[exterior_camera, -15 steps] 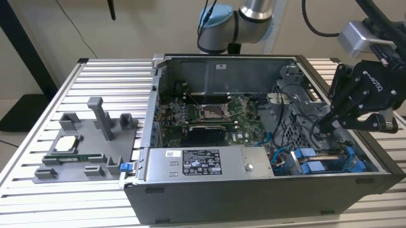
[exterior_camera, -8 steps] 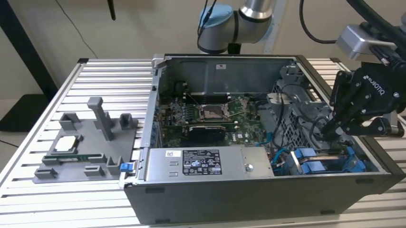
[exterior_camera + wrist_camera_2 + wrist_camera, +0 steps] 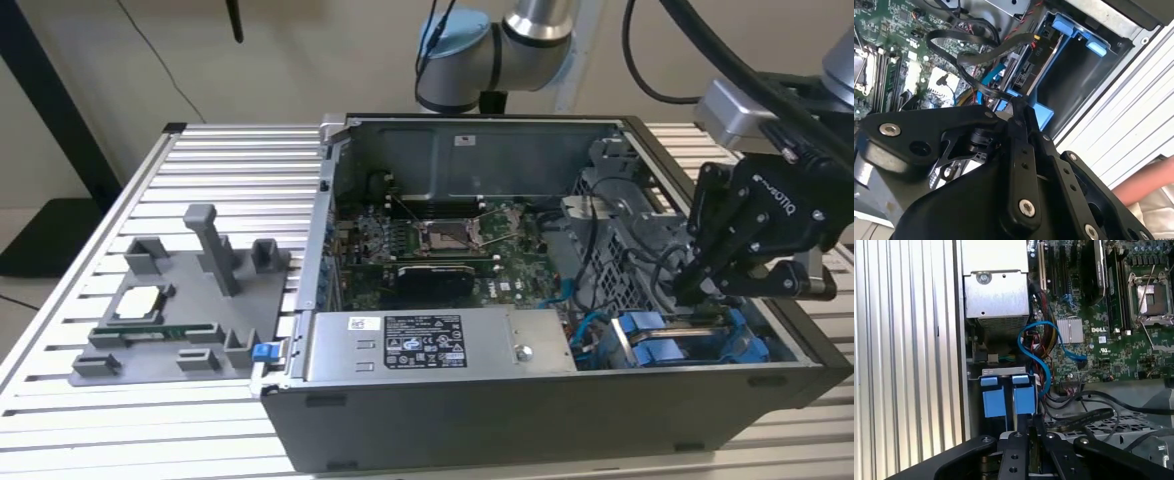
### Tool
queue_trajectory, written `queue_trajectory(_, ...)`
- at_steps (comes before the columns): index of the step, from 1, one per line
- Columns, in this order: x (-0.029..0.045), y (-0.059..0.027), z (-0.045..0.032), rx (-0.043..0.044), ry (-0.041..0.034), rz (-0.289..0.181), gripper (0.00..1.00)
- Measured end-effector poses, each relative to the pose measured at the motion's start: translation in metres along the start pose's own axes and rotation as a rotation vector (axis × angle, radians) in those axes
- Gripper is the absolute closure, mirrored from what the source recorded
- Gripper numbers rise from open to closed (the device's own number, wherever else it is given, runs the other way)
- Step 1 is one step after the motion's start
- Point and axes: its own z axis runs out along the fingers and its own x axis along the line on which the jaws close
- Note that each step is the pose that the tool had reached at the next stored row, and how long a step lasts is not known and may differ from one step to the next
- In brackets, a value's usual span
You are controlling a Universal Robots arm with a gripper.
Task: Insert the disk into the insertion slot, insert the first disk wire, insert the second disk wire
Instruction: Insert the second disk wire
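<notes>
Your gripper [image 3: 697, 292] hangs inside the open computer case [image 3: 534, 420], at the corner on the exterior view's right, just above the blue carrier frames [image 3: 681, 350]. In the first wrist view its fingers [image 3: 1021, 440] sit pressed together, clenched, with the end of a black disk cable between them; their tips meet right against the disk [image 3: 1006, 399] in its blue frame. That disk sits in the insertion slot [image 3: 1004, 372] of the drive cage. A blue cable [image 3: 1036, 347] loops just beyond the tool, toward the motherboard [image 3: 1114, 315]. In the second wrist view, black wires [image 3: 969, 55] curl ahead of the fingertips.
</notes>
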Motion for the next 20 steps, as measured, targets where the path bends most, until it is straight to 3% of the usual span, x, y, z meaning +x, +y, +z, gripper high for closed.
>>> queue_trajectory(15,0.0000,-0.0002,0.0017,0.0025,0.0000,-0.003,1.00)
queue_trajectory(20,0.0001,-0.0001,0.0044,0.0146,-0.0009,-0.004,1.00)
